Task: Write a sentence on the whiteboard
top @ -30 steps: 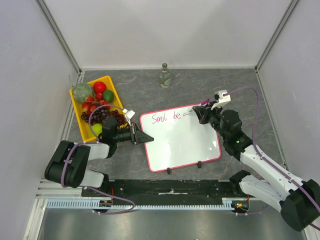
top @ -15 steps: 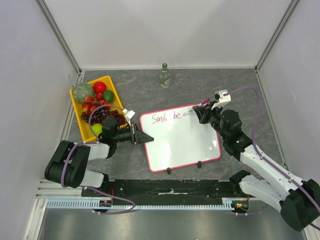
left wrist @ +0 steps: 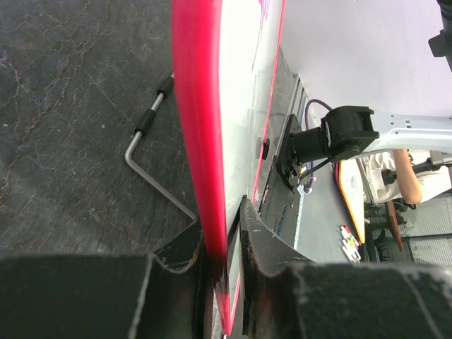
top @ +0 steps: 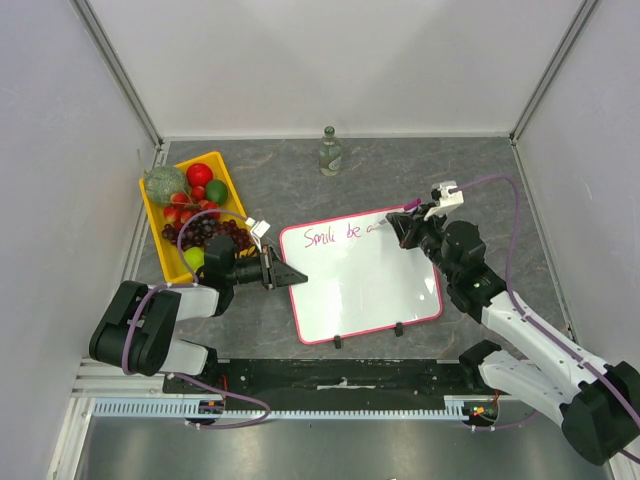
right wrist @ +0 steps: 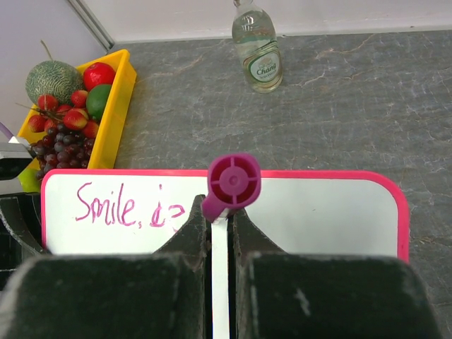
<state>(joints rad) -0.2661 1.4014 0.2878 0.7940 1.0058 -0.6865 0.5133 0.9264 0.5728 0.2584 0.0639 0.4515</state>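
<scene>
Whiteboard [top: 370, 290] rim: clamped in left gripper [left wrist: 220, 233]. Pink marker [right wrist: 231, 182]: clenched in right gripper [right wrist: 219, 212], positioned at end of sentence [right wrist: 120, 208].

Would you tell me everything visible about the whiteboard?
Glossy whiteboard: rounded corners, thin pink-red rim, two black clips on its near edge. It rests askew on the grey table, pink writing "Smile. be" along its far edge. The left gripper clamps its left rim; the marker in the right gripper seems to touch it.

Pale plain walls [top: 350, 60] enclose a dark grey marbled tabletop [top: 400, 170].
</scene>
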